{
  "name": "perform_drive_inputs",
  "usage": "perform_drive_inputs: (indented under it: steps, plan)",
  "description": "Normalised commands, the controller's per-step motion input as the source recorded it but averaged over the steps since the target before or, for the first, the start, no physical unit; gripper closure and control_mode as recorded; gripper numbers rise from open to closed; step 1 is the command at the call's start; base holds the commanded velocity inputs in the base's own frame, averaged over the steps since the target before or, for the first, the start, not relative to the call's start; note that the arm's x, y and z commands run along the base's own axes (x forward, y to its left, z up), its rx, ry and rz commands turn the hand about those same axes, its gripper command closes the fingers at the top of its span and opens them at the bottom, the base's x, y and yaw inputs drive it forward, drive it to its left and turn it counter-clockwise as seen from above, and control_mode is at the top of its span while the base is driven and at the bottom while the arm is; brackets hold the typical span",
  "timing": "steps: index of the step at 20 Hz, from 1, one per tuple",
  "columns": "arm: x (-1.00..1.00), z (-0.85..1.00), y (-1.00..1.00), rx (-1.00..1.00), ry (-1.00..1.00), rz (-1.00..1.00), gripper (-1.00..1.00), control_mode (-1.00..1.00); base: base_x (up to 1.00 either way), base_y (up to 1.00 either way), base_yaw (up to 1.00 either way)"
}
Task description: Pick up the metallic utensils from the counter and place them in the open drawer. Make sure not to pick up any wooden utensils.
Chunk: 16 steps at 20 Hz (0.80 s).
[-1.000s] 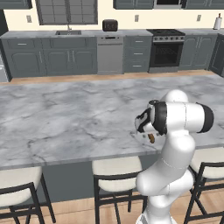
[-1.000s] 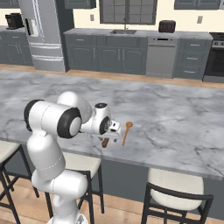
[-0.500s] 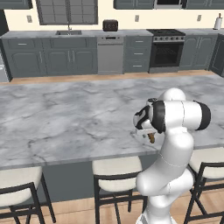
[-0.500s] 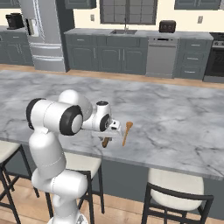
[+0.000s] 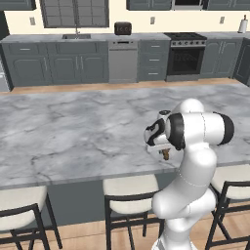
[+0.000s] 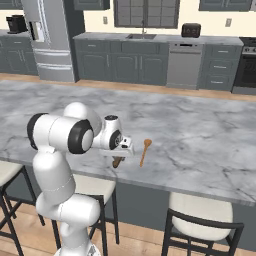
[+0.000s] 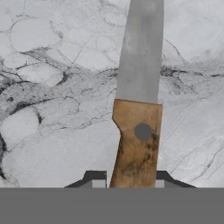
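Gripper: the gripper point(image 7: 127, 180) is pointing down at the table point(image 5: 73, 132) close to its near edge, low over the marble; it is also showing in the left base view point(image 5: 163, 152) and in the right base view point(image 6: 118, 159).
Gripper state: the jaws are standing narrow, one dark fingertip point(image 7: 95, 178) on each side of a knife handle and both touching it as far as the hand view is showing; the gripper is clasping the knife by the handle.
Knife: the knife point(image 7: 139, 87) is lying flat on the table, its grey metal blade running away from the gripper and its brown wooden handle, with one round grey rivet, sitting between the fingertips. In the right base view the brown handle point(image 6: 118, 162) is peeking out under the gripper.
Wooden spoon: the orange-brown spoon point(image 6: 145, 151) is lying on the table just to the right of the gripper, apart from it, with its bowl toward the far side and its handle pointing toward the near edge.
Arm: the white arm point(image 5: 195, 132) is bending forward over the near edge of the table.
Stools: pale-cushioned stools point(image 5: 129, 188) are standing under the near edge.
Far wall: grey cabinets, a stove point(image 5: 184, 58), a toaster point(image 5: 122, 28) and a steel fridge point(image 6: 47, 40) are lining the far side.
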Motion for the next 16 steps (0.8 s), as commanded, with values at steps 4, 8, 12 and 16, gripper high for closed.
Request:
perform_drive_inputs:
  steps: [4, 8, 12, 16]
  plan:
    - [-0.3, -0.3, 0.28, 0.02, 0.0, 0.0, 1.0, -1.0, 0.0, 0.0, 0.0]
    - [-0.09, -0.72, 0.06, 0.0, 0.01, 0.02, 1.0, -1.0, 0.0, 0.0, 0.0]
    - [-0.01, -0.49, 0.0, 0.0, 0.04, 0.02, 1.0, -1.0, 0.0, 0.0, 0.0]
    - [-0.42, 0.72, -0.01, 0.0, 0.0, 0.0, 1.0, -1.0, 0.0, 0.0, 0.0]
